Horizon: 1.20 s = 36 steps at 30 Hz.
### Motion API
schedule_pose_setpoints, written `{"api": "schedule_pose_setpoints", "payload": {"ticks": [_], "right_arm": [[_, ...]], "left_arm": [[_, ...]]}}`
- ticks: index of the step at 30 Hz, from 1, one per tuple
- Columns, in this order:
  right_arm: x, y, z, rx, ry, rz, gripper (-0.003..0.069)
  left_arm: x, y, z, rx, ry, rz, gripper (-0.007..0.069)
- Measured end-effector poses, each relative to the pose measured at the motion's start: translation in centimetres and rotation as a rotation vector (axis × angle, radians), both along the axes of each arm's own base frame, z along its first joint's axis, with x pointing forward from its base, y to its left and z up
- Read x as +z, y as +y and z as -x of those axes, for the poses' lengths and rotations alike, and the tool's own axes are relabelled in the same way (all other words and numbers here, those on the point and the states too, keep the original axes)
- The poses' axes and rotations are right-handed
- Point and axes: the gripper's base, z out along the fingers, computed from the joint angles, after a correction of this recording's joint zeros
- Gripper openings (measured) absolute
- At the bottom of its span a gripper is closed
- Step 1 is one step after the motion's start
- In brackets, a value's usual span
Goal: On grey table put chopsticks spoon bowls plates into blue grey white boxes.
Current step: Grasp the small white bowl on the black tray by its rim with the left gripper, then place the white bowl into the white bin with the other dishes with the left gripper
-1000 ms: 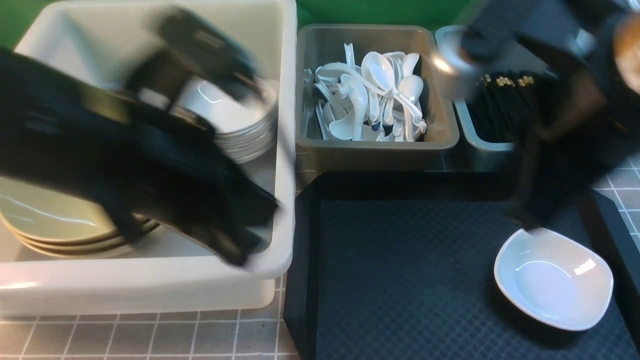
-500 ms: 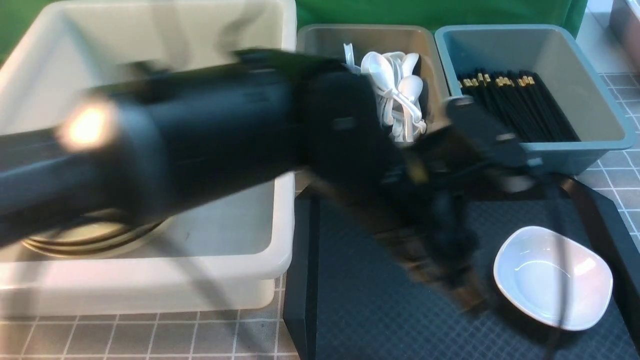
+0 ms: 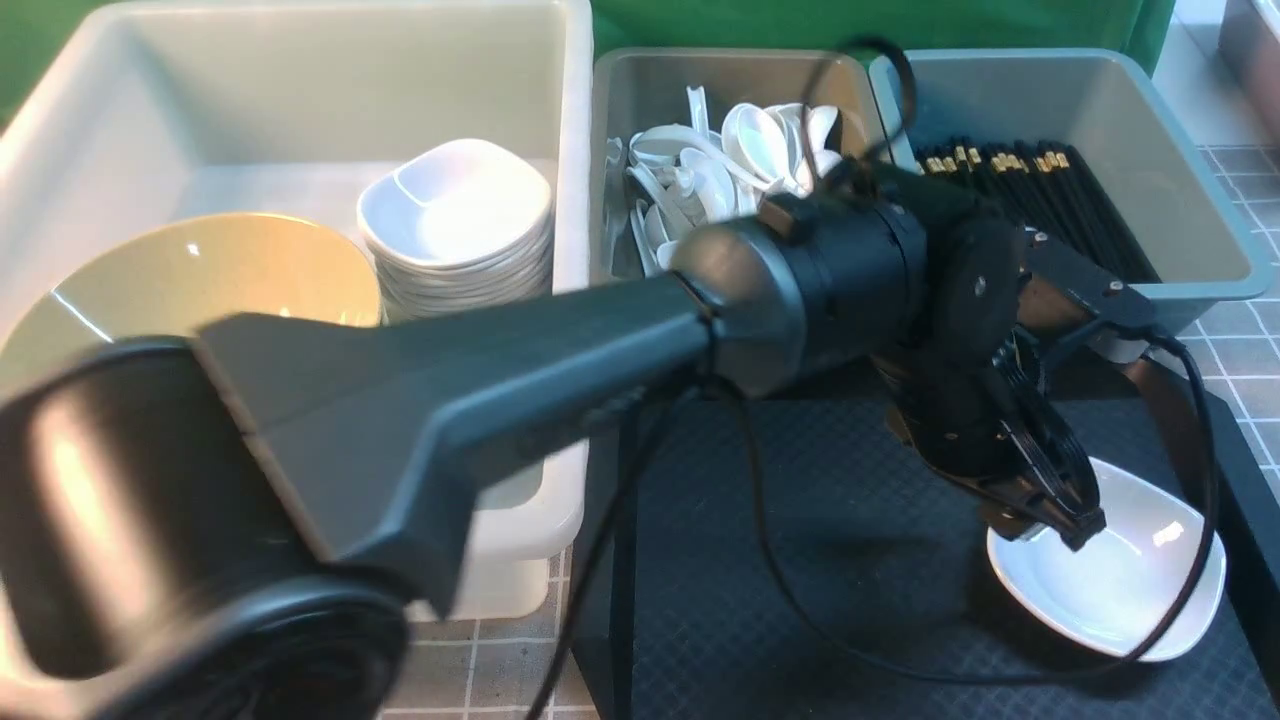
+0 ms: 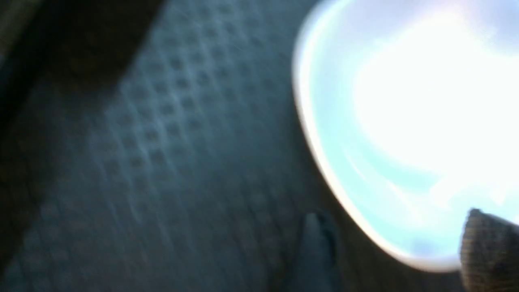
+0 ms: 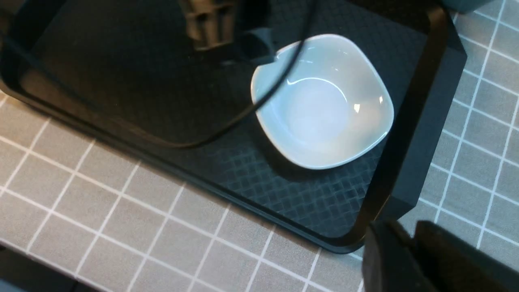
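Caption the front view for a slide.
Left gripper open over the rim of the white bowl on the black tray.

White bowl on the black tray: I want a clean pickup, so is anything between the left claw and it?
Nothing visible. The left claw is at the white bowl's rim, one finger outside it above the black tray, one over it. Only its own cable loops nearby.

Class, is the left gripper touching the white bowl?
Cannot tell: in the left wrist view the left gripper straddles the rim of the white bowl, but blur hides contact.
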Motion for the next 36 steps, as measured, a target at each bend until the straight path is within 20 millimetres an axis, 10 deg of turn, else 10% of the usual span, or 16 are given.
{"api": "schedule_pose_setpoints", "payload": {"ticks": [12,19,27,33,36], "right_arm": [[0.0,0.0,0.0,0.005,-0.001,0.004,0.0083],[0.0,0.2,0.1,0.036,0.004,0.0,0.0083],[0.8,2.5,-2.4,0.171,0.057,0.03,0.0083],[3.9,7.1,-7.0,0.371,0.033,-0.042,0.0083],[5.6,10.0,-9.1,0.482,0.009,-0.049,0.0081]], "left_arm": [[-5.5,-2.0,-0.9,0.094,0.087,0.073,0.0454],[-5.2,-2.1,-1.1,0.091,0.11,0.1,0.0083],[4.6,2.9,-3.0,0.044,-0.03,0.093,0.0006],[17.9,13.8,-3.7,0.189,-0.292,0.137,0.0006],[21.3,19.6,-3.5,0.3,-0.371,0.126,0.0006]]}}
